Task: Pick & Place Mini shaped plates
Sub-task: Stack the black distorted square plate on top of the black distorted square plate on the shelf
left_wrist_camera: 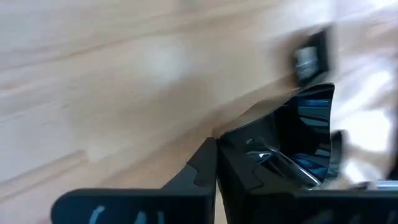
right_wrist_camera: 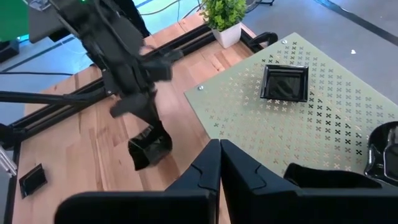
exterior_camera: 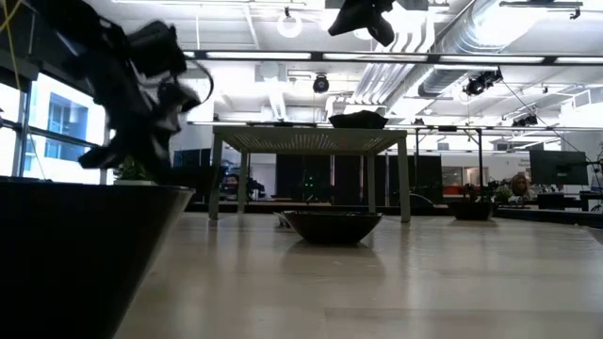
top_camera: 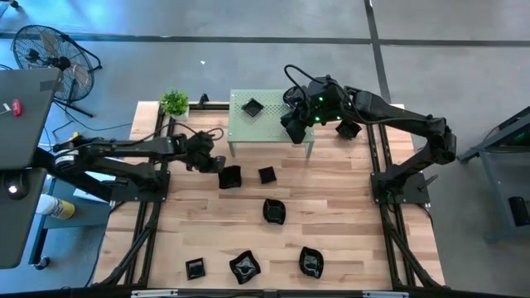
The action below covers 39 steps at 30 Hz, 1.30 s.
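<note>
1. While your left gripper (top_camera: 222,171) hung over the wooden table (top_camera: 348,223), its fingers were clamped on a black mini plate (top_camera: 229,177), tilted and lifted just near of the green perforated stand (top_camera: 273,124).
2. Your right gripper (top_camera: 291,126) hovered above that stand's right part, fingers pressed together and holding nothing.
3. You had one square plate (top_camera: 252,107) resting on the stand's far left area.
4. Another square plate (top_camera: 267,175) lay just right of the held one; a rounded plate (top_camera: 274,211) lay nearer.
5. Three more plates (top_camera: 245,266) sat along the near edge.
6. One dish (top_camera: 349,129) sat right of the stand.
</note>
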Available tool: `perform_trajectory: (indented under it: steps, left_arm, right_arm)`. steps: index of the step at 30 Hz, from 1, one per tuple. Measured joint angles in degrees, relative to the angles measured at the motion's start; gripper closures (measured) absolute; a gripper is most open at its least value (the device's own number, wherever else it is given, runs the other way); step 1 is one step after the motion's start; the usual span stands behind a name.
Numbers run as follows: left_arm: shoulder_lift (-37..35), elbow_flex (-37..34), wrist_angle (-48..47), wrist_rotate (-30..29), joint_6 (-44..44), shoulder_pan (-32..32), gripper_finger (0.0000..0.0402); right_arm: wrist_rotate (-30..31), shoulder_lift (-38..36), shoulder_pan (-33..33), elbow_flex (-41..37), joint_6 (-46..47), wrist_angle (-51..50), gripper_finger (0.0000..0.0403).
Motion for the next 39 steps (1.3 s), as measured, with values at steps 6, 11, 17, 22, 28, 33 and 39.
perform_trajectory:
  steps: [6,11,17,22,28,33,39]
  left_arm:
    - [-9.73,8.54,-9.27,-5.0,-2.8,-0.02,0.04]
    - [-12.82,17.87,-15.8,-13.59,-3.71,-0.02,0.04]
    - [-7.55,27.19,-18.66,-23.85,0.86,0.0,0.0401]
    - [0.17,32.74,-17.86,-26.64,5.0,-0.02,0.0401]
    - [5.42,36.76,-13.11,-26.89,8.43,-0.02,0.0401]
    - [6.09,37.94,-12.61,-26.75,9.39,-0.02,0.0401]
    - [6.09,38.11,-11.76,-26.73,9.82,-0.02,0.0402]
  right_arm:
    - [-0.4,-0.04,0.0,-0.04,1.44,-0.48,0.0395]
    - [0.03,-0.04,0.66,-0.04,3.49,-0.22,0.0393]
    - [1.01,1.62,2.09,-0.05,6.48,6.42,0.0366]
    - [1.12,5.2,3.04,-0.05,8.01,10.8,0.0318]
    - [5.62,8.72,4.61,-0.07,5.77,13.06,0.0285]
    - [11.05,8.85,4.94,-0.07,5.29,13.05,0.0293]
    - [9.86,9.39,4.74,0.02,5.46,14.39,0.0323]
